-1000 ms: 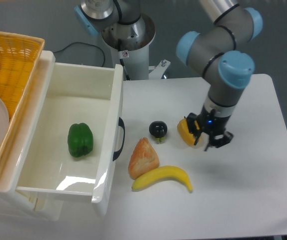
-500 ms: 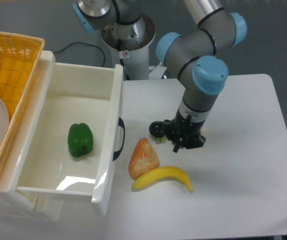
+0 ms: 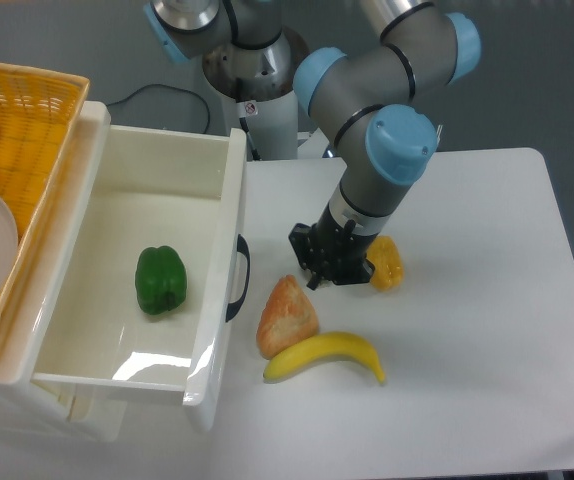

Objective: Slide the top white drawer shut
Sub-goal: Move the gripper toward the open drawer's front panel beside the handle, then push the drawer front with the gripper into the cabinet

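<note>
over the last second i've swung leftward across the table, leaving the yellow pepper behind, and my fingers now hang near frame centre above the bread, closer to the black handle; whether they're parted i cannot tell. the top white drawer still stands fully pulled out at left, holding a green bell pepper. the yellow wicker basket at upper left holds a plate and an onion.
</note>
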Tool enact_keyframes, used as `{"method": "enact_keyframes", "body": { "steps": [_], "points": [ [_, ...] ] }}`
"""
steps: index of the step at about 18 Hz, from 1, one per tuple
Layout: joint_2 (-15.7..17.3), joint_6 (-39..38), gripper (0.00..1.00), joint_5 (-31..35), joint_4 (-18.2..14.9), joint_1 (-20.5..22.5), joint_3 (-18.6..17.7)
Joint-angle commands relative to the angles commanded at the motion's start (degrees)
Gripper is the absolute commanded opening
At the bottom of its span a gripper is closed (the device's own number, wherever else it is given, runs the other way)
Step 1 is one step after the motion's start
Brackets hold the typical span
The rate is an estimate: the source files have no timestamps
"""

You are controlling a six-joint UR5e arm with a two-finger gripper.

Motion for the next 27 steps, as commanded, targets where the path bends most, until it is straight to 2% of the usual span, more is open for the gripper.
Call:
{"method": "enact_keyframes", "body": {
  "steps": [5,27],
  "points": [
    [0.17,0.00,0.00,-4.31,0.00,-0.09,-1.23],
    [1.49,-0.09,0.00,-7.04,-2.63,-2.02,-1.67]
  ]
}}
